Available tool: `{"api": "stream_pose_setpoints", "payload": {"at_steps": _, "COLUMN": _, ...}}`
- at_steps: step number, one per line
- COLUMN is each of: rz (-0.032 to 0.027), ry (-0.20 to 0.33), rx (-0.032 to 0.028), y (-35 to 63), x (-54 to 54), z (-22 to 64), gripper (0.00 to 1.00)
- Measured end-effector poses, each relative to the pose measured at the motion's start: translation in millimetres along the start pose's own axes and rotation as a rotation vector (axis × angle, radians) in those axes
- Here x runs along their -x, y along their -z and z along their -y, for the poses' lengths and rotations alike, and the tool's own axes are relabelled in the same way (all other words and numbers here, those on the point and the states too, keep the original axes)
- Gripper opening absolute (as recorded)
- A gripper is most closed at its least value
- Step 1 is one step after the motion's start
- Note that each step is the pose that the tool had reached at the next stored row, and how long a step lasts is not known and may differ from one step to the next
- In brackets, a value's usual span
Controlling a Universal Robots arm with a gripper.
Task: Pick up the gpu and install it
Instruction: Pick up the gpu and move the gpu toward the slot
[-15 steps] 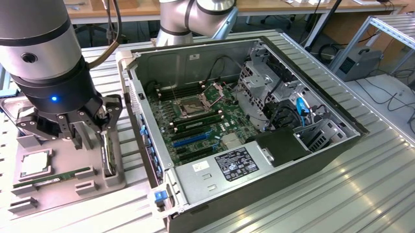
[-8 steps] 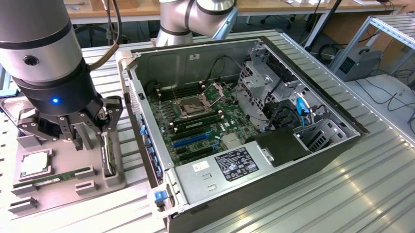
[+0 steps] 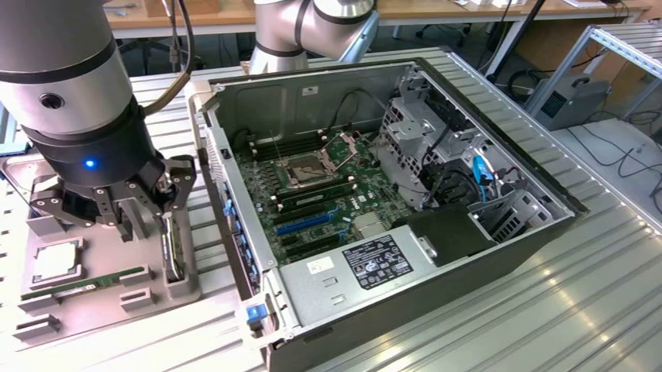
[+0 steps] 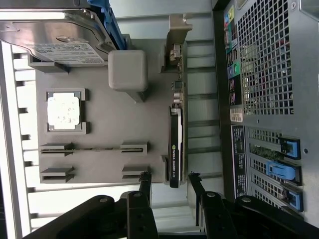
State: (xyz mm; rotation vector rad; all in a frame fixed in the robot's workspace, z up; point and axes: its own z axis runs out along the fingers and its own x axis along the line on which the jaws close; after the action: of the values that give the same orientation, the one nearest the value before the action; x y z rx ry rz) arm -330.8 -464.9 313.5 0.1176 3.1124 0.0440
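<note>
The gpu (image 4: pixel 175 144) is a thin black card standing on edge in a slot of the grey parts tray (image 4: pixel 114 124), with its silver bracket (image 4: pixel 178 30) at the far end. In the exterior view the gpu (image 3: pixel 177 249) stands at the tray's edge nearest the computer case (image 3: pixel 435 256). My gripper (image 4: pixel 169 183) hangs above the card's near end, open, with one finger on each side of the card's line and nothing held. From outside, the gripper (image 3: pixel 139 221) hovers just over the tray.
The tray also holds a silver hard drive (image 4: pixel 60 37), a CPU (image 4: pixel 63 110) and a green RAM stick (image 4: pixel 94 147). The open case lies on the exterior view's right, its motherboard (image 3: pixel 310 194) and blue expansion slots (image 3: pixel 305 223) exposed. Its perforated rear panel (image 4: pixel 269 74) is close beside the gpu.
</note>
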Motion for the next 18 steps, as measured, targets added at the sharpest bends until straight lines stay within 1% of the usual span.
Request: {"api": "stream_pose_setpoints", "payload": {"at_steps": 18, "rz": 0.0000, "ry": 0.000, "rx": 0.0000, "y": -5.6, "x": -0.2, "z": 0.2, "gripper": 0.42}}
